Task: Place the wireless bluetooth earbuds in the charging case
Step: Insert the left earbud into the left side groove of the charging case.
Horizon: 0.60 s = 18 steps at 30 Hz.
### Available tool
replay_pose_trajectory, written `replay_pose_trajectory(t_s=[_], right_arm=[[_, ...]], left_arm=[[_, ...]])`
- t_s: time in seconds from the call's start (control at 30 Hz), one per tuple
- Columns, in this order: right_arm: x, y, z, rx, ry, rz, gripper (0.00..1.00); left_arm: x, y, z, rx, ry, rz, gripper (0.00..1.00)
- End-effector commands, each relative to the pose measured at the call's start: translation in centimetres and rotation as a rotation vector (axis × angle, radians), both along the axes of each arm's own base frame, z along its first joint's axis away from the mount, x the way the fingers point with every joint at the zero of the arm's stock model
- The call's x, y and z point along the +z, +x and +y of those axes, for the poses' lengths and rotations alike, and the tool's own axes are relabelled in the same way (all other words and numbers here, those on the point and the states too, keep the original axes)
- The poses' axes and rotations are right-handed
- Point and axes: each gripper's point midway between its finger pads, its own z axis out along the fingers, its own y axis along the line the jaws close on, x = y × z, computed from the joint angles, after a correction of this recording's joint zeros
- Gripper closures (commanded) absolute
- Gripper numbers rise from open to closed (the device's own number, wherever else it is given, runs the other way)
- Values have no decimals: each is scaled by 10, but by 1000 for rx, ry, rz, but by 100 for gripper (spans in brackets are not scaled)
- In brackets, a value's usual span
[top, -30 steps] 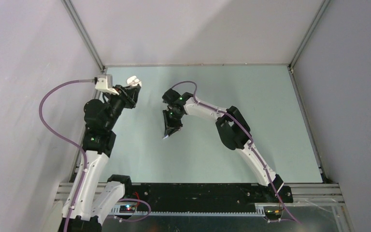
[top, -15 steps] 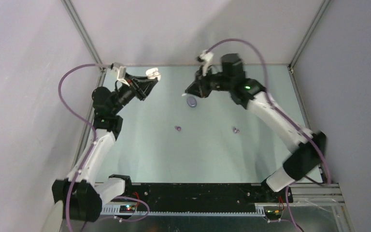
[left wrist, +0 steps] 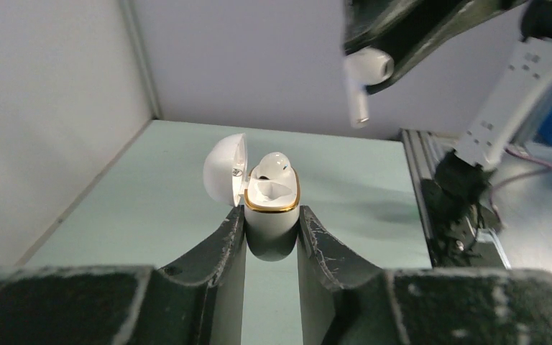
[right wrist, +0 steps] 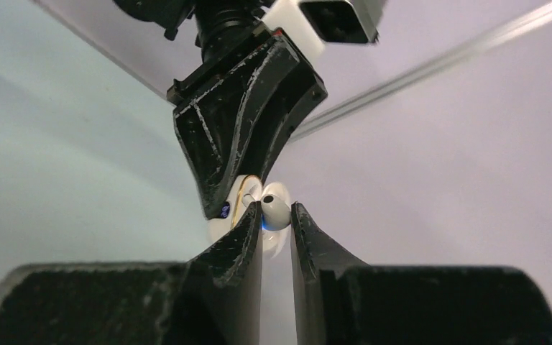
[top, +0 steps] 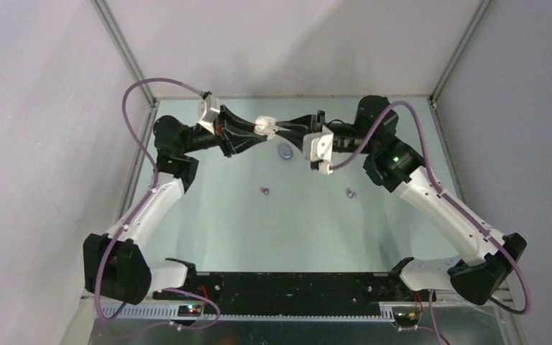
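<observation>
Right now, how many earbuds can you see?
4. One white earbud sits in the open white case between the left fingers; another white earbud is pinched by the right fingers; two purple earbuds lie apart on the table. More may be hidden.

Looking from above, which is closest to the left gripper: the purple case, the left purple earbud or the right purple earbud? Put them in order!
From the left gripper, which holds the white case:
1. Purple case, on the table, close by its tip.
2. Left purple earbud, mid-table, toward the arm bases.
3. Right purple earbud, farthest, on the right arm's side.
</observation>
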Motion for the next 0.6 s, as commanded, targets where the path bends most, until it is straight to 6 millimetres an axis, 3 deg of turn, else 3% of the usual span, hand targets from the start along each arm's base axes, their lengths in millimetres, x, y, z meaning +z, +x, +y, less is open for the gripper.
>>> replay_pose_trajectory(t_s=[0.0, 0.37, 0.57], right_arm=[[11, -16, 9, 74, -44, -387, 100], [-10, -37, 16, 219, -118, -625, 100], [-23, -26, 20, 202, -172, -696, 100]], left_arm=[[-3, -31, -8, -139, 48, -113, 100], [-7, -41, -10, -171, 78, -119, 100], [-18, -45, -8, -179, 134, -97, 100]])
